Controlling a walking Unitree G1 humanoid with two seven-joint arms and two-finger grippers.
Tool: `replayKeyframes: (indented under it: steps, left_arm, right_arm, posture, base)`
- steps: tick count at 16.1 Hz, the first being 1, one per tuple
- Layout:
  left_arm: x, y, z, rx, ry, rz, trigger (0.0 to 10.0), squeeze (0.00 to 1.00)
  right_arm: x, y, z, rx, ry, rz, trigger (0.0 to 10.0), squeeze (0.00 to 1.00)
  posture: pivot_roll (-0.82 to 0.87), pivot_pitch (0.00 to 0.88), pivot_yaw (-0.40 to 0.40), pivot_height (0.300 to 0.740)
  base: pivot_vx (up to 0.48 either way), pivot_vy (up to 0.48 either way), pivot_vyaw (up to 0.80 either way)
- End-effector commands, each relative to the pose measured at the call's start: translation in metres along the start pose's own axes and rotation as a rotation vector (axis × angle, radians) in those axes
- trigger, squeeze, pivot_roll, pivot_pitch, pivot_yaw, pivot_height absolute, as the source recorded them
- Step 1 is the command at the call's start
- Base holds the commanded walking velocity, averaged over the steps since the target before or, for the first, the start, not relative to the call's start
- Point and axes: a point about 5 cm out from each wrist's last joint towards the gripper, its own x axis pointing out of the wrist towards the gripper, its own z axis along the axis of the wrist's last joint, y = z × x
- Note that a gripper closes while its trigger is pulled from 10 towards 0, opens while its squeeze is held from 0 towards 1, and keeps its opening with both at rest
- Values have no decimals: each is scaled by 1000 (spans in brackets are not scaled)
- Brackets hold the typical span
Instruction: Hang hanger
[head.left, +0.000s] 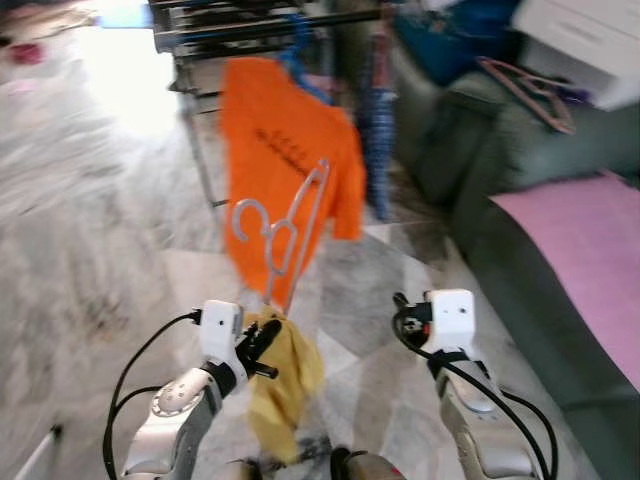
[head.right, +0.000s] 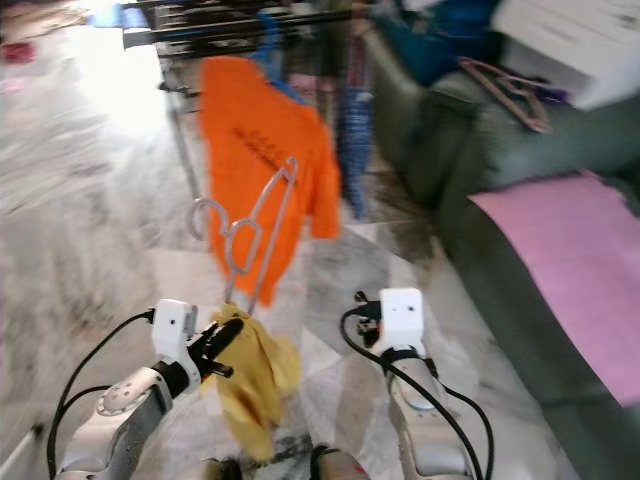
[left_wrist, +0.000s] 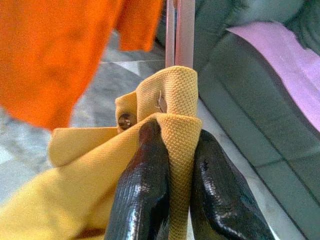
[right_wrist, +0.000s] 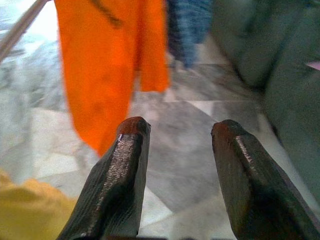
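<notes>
My left gripper (head.left: 262, 345) is shut on a yellow garment (head.left: 283, 385) that hangs on a pale metal hanger (head.left: 285, 225); the hanger sticks up with its hook at the left. In the left wrist view the fingers (left_wrist: 145, 195) pinch a fold of the yellow cloth (left_wrist: 165, 105) beside the hanger's bar (left_wrist: 179, 32). Ahead stands a clothes rack (head.left: 260, 25) with an orange T-shirt (head.left: 285, 160) on a blue hanger. My right gripper (right_wrist: 180, 165) is held up open and empty over the floor.
A dark green sofa (head.left: 520, 200) with a pink cover (head.left: 590, 250) runs along the right, another hanger (head.left: 530, 90) lying on its arm. A blue patterned garment (head.left: 378, 130) hangs beside the orange shirt. Marble floor (head.left: 90, 230) stretches to the left.
</notes>
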Motion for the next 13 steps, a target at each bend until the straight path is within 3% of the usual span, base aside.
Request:
replayKeyframes:
  steps: [1,7,13]
  left_arm:
    - [-1,1,3,-2,-12,-8,10000,0]
    - [-1,0,2,-1,-12,-19,10000,0]
    - [-5,2,1,35,-17,-59,10000,0]
  right_arm:
    - [-1,0,-4,-1,17,-2,10000,0]
    - [-2,-1,-4,1,15,-4,10000,0]
    - [-3,2,-7,-14,26,14,10000,0]
  posture:
    - [-116,169,-21,740]
    - [-121,176,-17,740]
    - [-120,182,-23,740]
  base:
    - [0,337,-800]
    - [0,354,-694]
    - [0,58,0]
